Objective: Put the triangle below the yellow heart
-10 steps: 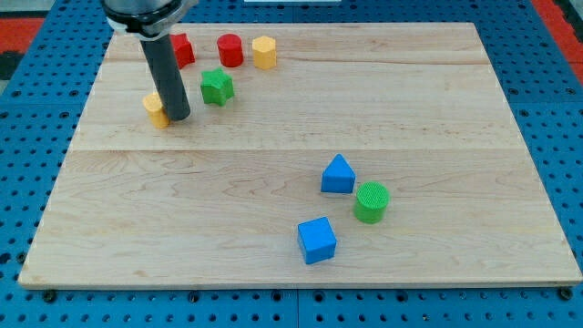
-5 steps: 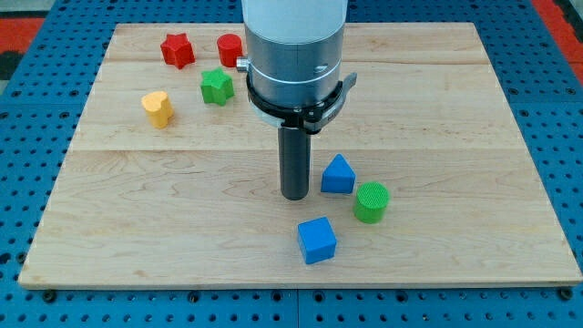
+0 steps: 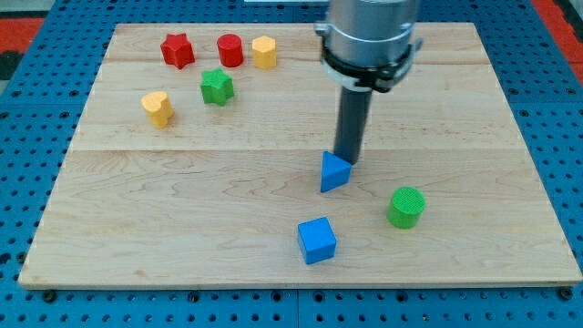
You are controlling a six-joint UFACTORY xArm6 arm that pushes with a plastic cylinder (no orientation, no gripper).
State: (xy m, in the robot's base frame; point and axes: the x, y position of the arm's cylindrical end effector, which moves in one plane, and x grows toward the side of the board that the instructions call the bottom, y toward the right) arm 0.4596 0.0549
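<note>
The blue triangle (image 3: 334, 172) lies near the middle of the wooden board (image 3: 182, 210), a little to the view's right. My tip (image 3: 347, 161) stands just above it and to its right, touching or nearly touching its upper edge. The yellow heart (image 3: 158, 107) lies far off at the view's upper left.
A red star (image 3: 178, 49), a red cylinder (image 3: 230, 49) and a yellow hexagon (image 3: 264, 52) line the top left. A green star (image 3: 216, 87) sits right of the heart. A blue cube (image 3: 317, 240) lies below the triangle and a green cylinder (image 3: 405, 207) at its lower right.
My tip went from beside the yellow heart across to the triangle's left, then round to its upper right. The green cylinder has shifted right and down. The triangle has turned slightly.
</note>
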